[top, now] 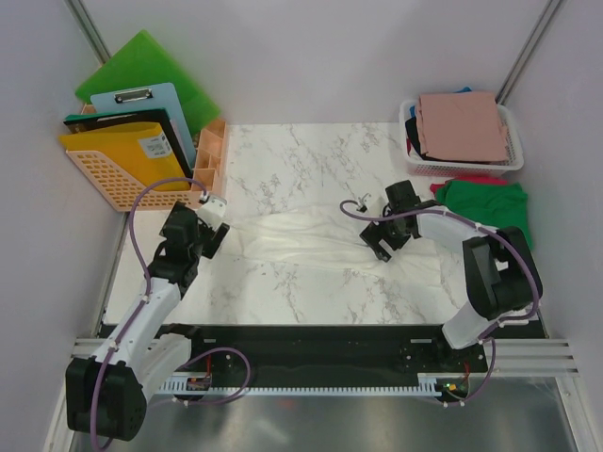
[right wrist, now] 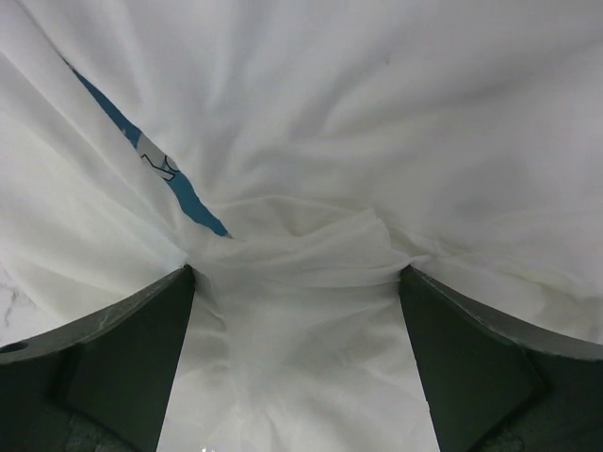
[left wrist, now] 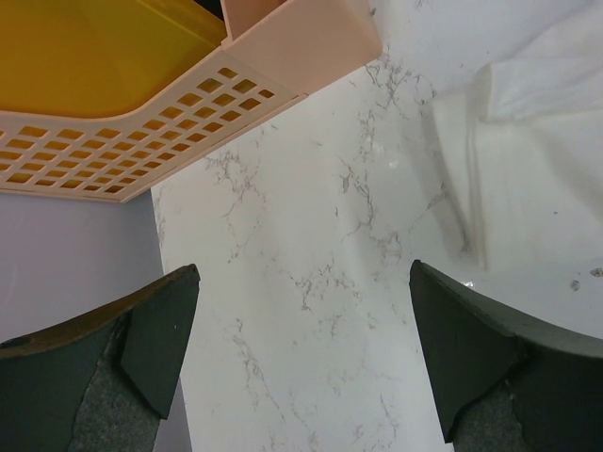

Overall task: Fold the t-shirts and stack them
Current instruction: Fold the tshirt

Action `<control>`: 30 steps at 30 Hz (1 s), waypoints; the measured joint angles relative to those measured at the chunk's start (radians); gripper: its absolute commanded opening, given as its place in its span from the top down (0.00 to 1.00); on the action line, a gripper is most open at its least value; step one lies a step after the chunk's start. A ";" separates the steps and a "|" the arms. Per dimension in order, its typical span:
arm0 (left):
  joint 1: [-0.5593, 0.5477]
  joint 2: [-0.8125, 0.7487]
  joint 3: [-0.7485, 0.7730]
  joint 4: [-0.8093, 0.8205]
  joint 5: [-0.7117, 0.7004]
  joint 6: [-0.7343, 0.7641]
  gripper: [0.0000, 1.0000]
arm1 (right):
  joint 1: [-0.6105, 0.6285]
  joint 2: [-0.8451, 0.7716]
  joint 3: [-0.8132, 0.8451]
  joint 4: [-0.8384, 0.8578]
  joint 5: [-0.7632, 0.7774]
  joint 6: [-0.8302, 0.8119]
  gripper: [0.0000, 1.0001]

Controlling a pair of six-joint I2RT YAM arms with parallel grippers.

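Note:
A cream-white t-shirt (top: 311, 240) lies bunched in a long strip across the middle of the marble table (top: 301, 160). My right gripper (top: 379, 243) is down on its right end, open. In the right wrist view the fingers (right wrist: 122, 358) straddle a gathered ridge of white cloth (right wrist: 301, 245) beside a blue print (right wrist: 193, 202). My left gripper (top: 217, 234) hovers at the shirt's left end, open, with only bare marble between its jaws (left wrist: 303, 273) and the shirt's edge (left wrist: 537, 151) off to the right. A green t-shirt (top: 488, 202) lies at the right, over a red one (top: 471, 179). A dusty-pink t-shirt (top: 462, 125) tops the basket.
The white mesh basket (top: 515, 158) stands at the back right. At the back left, a peach organiser (top: 127, 179) holds folders, a clipboard and green boards (top: 141, 61). It sits close to my left gripper, and its wall (left wrist: 188, 104) fills the left wrist view's top.

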 measured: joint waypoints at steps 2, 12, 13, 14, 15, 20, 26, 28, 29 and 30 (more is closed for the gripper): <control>0.000 0.000 0.000 0.003 0.000 0.000 0.00 | 0.000 -0.042 -0.040 -0.022 0.007 -0.034 0.02; 0.000 0.034 0.000 0.008 0.009 -0.003 0.00 | 0.000 -0.256 -0.204 -0.212 0.051 -0.140 0.02; 0.000 0.036 0.000 0.008 0.013 -0.006 0.00 | 0.000 -0.277 -0.207 -0.233 0.051 -0.142 0.02; 0.000 0.036 0.000 0.007 0.019 -0.009 0.00 | 0.000 -0.306 -0.206 -0.251 0.050 -0.144 0.02; 0.000 0.035 0.000 0.006 0.032 -0.012 0.00 | 0.000 -0.345 -0.202 -0.266 0.047 -0.144 0.02; 0.000 0.029 0.000 0.004 0.068 -0.018 0.00 | -0.003 -0.635 -0.077 -0.294 0.023 -0.111 0.02; 0.002 0.076 0.061 -0.105 0.224 -0.031 0.00 | -0.005 -1.075 -0.019 -0.098 0.117 -0.016 0.02; 0.002 0.140 0.134 -0.198 0.351 -0.032 0.00 | -0.029 -1.149 -0.019 -0.072 0.153 0.000 0.02; 0.001 0.167 0.161 -0.226 0.394 -0.032 0.00 | -0.042 -1.163 -0.025 -0.066 0.172 0.005 0.02; 0.001 0.206 0.193 -0.265 0.451 -0.032 0.00 | -0.054 -1.169 -0.038 -0.060 0.195 0.006 0.02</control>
